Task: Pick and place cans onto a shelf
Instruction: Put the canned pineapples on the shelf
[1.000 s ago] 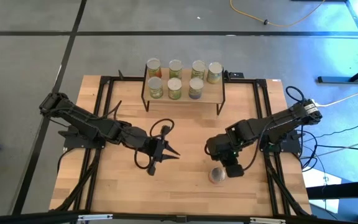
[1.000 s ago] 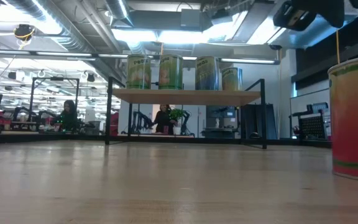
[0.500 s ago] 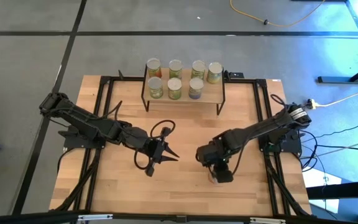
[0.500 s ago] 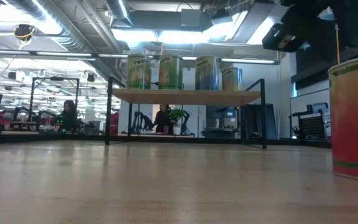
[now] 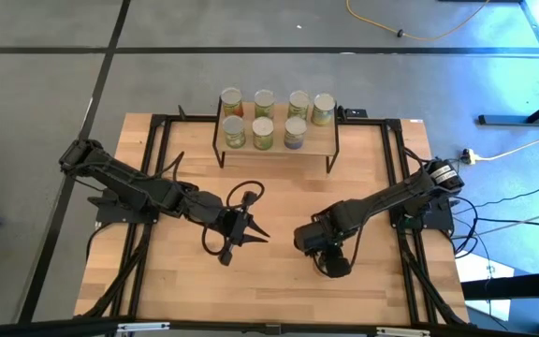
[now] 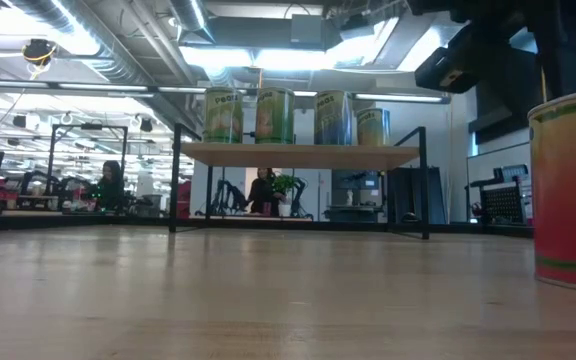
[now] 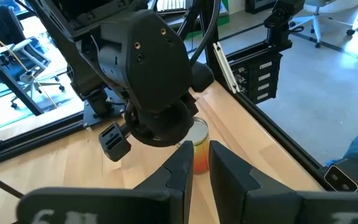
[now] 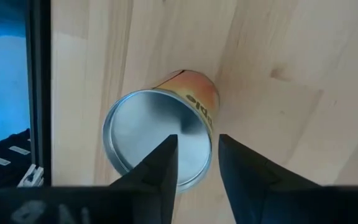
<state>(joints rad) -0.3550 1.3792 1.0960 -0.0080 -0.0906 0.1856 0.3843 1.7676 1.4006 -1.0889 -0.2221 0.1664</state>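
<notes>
In the lower centre-right of the high view, the right gripper (image 5: 333,265) is hanging directly over the last loose can (image 8: 157,138), hiding it from above. In the right wrist view that can is sitting at the centre of the frame, its silvery top facing the camera and its orange-red label showing along one side. It is standing upright on the wooden table (image 5: 279,290), long axis vertical, top pointing up at the wrist. The right gripper's fingers are spread apart above the lid, not gripping anything.

In the low view the same can is filling the right edge of the frame, standing on the tabletop.

Left of centre in the high view, the left gripper (image 5: 255,231) is waiting over bare wood, its jaws standing only narrowly apart and holding nothing.

Farther back, at the upper centre of the high view, the shelf (image 5: 321,142) is carrying seven cans (image 5: 264,103) upright in two rows. So most of the job appears done, with one can left to grasp, carry and set down there.
</notes>
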